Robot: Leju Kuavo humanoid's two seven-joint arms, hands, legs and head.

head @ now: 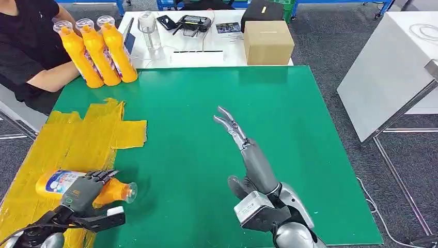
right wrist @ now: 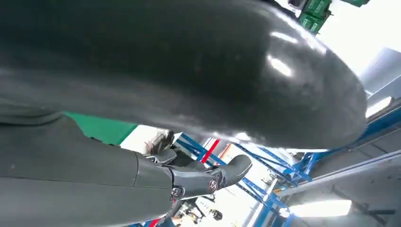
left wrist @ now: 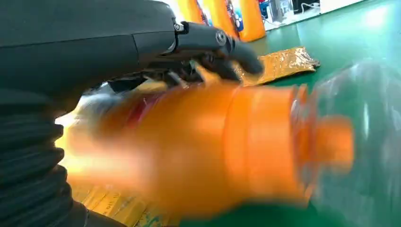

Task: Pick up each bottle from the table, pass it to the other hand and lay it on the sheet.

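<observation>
Down in the lower left of the head view, the left robot hand [head: 85, 188] grips an orange bottle [head: 111, 192] lying on its side, its blue-and-white label end over the yellow sheet [head: 77, 134] and its clear cap just past the sheet's right edge, over the green desk [head: 289, 129]. The left wrist view shows the same bottle [left wrist: 213, 146] blurred, with dark fingers [left wrist: 222, 45] curled over it. The right robot hand [head: 243, 150] is raised over the middle of the desk in the lower centre of the frame, fingers apart and holding nothing; wide green surface lies bare all round it, out to the desk's right and far edges. Three more orange bottles [head: 98, 49] stand tilted at the desk's upper left corner, beside a person's arm [head: 54, 77]. Beyond the far edge, a cardboard box [head: 267, 42] sits on a white table [head: 206, 51].
</observation>
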